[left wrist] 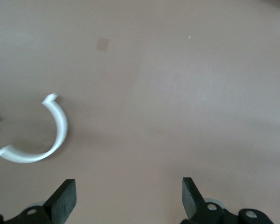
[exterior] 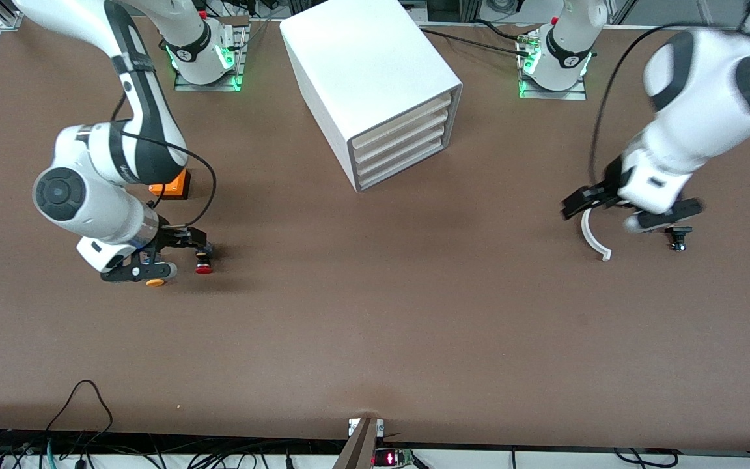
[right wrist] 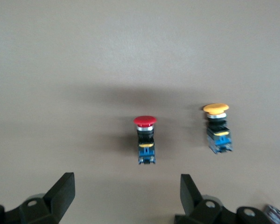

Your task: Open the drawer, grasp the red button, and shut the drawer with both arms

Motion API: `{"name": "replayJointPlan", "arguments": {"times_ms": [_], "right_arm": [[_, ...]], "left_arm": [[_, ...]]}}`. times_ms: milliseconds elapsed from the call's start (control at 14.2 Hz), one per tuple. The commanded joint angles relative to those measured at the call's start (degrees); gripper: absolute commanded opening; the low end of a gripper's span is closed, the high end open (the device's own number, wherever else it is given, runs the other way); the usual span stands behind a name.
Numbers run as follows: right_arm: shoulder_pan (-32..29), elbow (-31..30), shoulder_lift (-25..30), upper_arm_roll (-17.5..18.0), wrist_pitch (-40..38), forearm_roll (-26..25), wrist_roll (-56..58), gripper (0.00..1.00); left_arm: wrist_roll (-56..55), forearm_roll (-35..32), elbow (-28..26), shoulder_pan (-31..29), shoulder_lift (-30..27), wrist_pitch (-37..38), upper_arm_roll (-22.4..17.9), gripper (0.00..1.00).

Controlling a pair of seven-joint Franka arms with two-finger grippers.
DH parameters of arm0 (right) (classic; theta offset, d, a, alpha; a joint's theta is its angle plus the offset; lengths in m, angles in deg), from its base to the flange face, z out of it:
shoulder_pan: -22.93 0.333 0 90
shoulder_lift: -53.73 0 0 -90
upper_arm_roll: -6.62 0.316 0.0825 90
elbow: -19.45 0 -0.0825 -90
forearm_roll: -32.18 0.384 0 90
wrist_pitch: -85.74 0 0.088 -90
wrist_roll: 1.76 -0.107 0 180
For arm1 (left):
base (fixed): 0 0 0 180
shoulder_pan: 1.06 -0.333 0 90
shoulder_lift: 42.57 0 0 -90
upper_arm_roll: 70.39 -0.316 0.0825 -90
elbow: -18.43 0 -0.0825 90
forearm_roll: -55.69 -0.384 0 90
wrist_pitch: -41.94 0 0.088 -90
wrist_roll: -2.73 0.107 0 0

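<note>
Button [exterior: 204, 266], the red-capped one, is lying on its side on the bare worktop [exterior: 375, 326] toward the right arm's end, well in from every edge, with nothing gripping it. It is looking small, light and rigid: a smooth rounded mushroom cap that would probably slip between pads, and a squarer dark blue body with a silvery collar, which is offering flatter faces, so the body is likely the better place to pinch. Lying loose, it could roll or skid if nudged from one side only. The right hand [exterior: 173, 257] is high above it with its fingers [right wrist: 63, 191] spread wide, the button sitting ahead of the gap between them in the right wrist view. Just beside it, slightly nearer the front camera, a similar yellow-capped button [exterior: 155, 283] is lying, close enough to be knocked or taken by mistake. An orange cube [exterior: 173, 184] is sitting farther from the front camera, partly under the right forearm. The cabinet [exterior: 375, 85] is standing near the middle of the edge where the arms are mounted, all four drawers [exterior: 401, 140] appearing pushed in flush, so no tray is standing open. Between the button and the cabinet the brown surface is looking open for travel. Toward the left arm's end, the left hand [exterior: 629, 212] is moving fast with its fingers [left wrist: 65, 198] spread over a white curved clip [exterior: 593, 236], a small dark fitting [exterior: 678, 238] lying beside it.
</note>
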Motion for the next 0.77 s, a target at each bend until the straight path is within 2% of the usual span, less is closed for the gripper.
{"name": "replayJointPlan", "arguments": {"times_ms": [0, 211, 352, 493, 704], "right_arm": [[-0.5, 8.1, 0.7, 0.2, -8.0, -0.3, -1.6, 1.00], [-4.0, 10.9, 4.7, 0.5, -11.6, -1.8, -1.5, 1.00], [-9.9, 10.8, 8.4, 4.5, -15.1, -2.7, -1.6, 1.00], [-14.9, 10.0, 11.0, 8.6, -18.5, -6.2, -1.8, 1.00], [-18.3, 8.0, 13.0, 8.9, -19.3, -6.9, -1.0, 1.00]], "left_arm": [[5.4, -3.6, 6.1, 0.7, -2.7, 9.8, -2.8, 1.00], [8.0, -6.0, 6.9, 0.8, -3.4, 15.5, -2.7, 1.00], [8.2, -6.0, 7.8, 0.8, -3.1, 15.8, -2.9, 1.00], [8.2, -6.0, 7.8, 0.8, -2.9, 15.8, -2.9, 1.00], [8.2, -5.9, 7.9, 0.4, -2.2, 15.5, -3.0, 1.00]]}}
